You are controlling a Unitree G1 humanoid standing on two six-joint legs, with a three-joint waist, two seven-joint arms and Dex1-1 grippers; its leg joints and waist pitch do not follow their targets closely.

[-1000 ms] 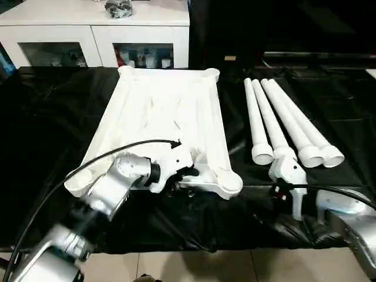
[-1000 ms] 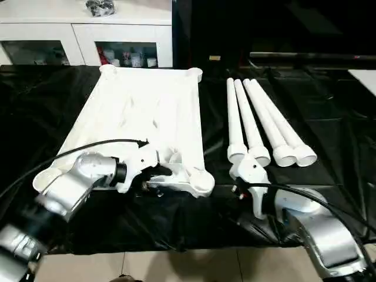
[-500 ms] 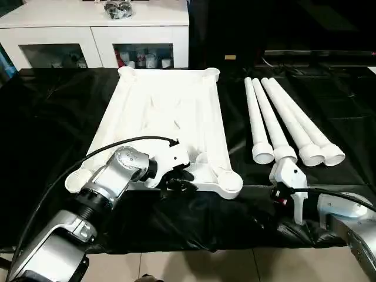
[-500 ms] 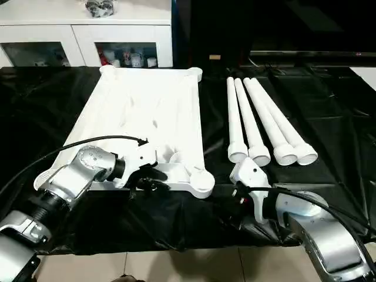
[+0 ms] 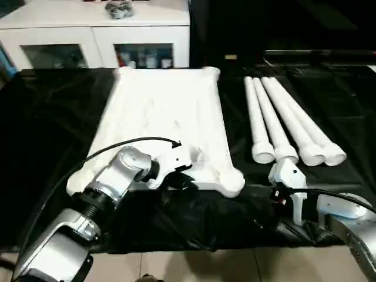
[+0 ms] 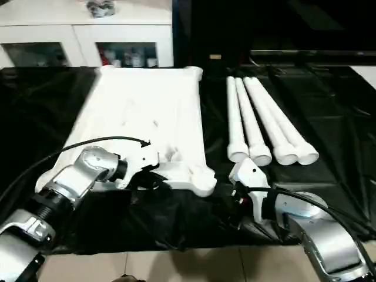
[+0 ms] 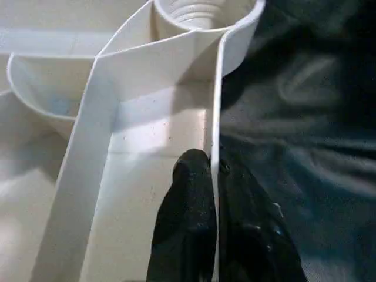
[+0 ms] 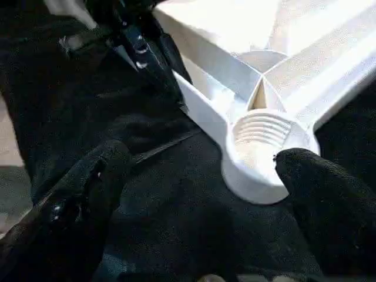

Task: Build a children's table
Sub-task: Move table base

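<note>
the left gripper (image 7: 214, 176) is pinched on the thin near rim of the tabletop (image 5: 167, 120), one black finger (image 7: 188, 205) on each side of the wall. the tabletop lies underside up on the black cloth (image 5: 47, 129). the right gripper (image 8: 194, 194) is spread wide, just beside the near right corner socket (image 8: 261, 138). right of the tabletop four legs (image 5: 282, 126) lie side by side. at the far edge stands a white cabinet (image 5: 94, 35).

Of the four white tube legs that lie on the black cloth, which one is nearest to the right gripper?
The second leg counted from the tabletop side. Its wide open end lies just above the right gripper, while the other three ends lie further to either side.
</note>
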